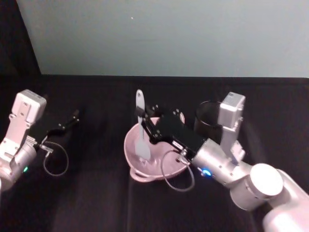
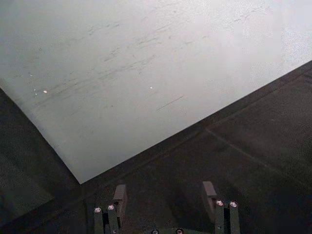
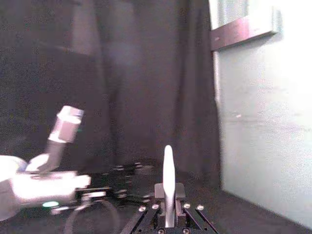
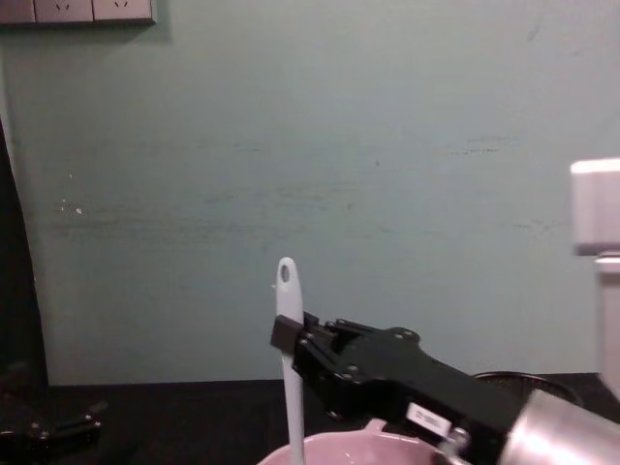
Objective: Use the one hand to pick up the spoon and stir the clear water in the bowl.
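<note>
Black-draped table (image 1: pixel 96 193), carrying two things: glossy pink bowl (image 1: pixel 133 152) near the middle, and black mesh cup (image 1: pixel 203 126) upright just beside it, farther back, to the right.

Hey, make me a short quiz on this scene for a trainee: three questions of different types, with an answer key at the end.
1. True or false: the right gripper holds the spoon upright, scoop down inside the pink bowl.
2. Where is the black mesh cup? A) inside the bowl B) on the table behind the bowl, toward the robot's right C) stacked on the spoon
3. Fill in: the left gripper, off to the robot's left of the bowl, has its fingers ___ and holds nothing.
Key: 1 true; 2 B; 3 open.
</note>
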Robot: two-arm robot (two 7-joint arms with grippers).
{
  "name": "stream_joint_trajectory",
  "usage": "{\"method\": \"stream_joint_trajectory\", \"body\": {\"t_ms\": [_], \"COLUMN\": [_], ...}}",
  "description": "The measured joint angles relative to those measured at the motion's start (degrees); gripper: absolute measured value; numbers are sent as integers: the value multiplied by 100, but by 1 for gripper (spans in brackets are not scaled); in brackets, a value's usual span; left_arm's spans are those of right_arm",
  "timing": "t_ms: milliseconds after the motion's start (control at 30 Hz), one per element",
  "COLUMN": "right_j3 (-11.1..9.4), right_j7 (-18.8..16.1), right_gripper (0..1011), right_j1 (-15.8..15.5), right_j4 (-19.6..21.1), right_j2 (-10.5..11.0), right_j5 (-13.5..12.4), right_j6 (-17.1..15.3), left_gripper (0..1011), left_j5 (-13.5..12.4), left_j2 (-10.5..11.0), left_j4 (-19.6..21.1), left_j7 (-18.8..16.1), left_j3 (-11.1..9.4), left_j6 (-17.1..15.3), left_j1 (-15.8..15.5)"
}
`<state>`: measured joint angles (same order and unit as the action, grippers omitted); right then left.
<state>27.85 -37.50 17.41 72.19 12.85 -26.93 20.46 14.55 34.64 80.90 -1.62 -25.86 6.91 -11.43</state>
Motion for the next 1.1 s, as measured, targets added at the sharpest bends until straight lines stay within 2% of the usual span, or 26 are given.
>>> {"method": "stream_joint_trajectory", "body": {"t_ms": [33,200,400,533,633,800,867,1000,1100], "right_j3": [-2,-126,-339,-476,-549,-624,-613,-522,-437], "right_j7": [182,709,1031,1073,973,669,532,364,306], "right_gripper": [119,118,118,118,119,118,119,118,118], "right_j1": [111,389,506,447,309,-25,-199,-381,-415], "right_j4": [-231,-849,-1055,-927,-647,-43,244,558,620], "right_j2": [-131,-435,-459,-326,-156,155,282,384,388], "right_j5": [177,666,908,944,898,677,548,375,312], "right_j6": [178,615,754,674,436,-38,-212,-422,-488], "left_gripper": [1011,1011,1011,1011,1011,1011,1011,1011,1011], "left_j5": [-1,0,0,0,0,0,0,0,0], "left_j2": [0,0,0,0,0,0,0,0,0], "left_j4": [0,0,0,0,0,0,0,0,0], "left_j7": [0,0,0,0,0,0,0,0,0], "left_j3": [0,0,0,0,0,0,0,0,0], "left_j6": [0,0,0,0,0,0,0,0,0], "left_j1": [0,0,0,0,0,0,0,0,0]}}
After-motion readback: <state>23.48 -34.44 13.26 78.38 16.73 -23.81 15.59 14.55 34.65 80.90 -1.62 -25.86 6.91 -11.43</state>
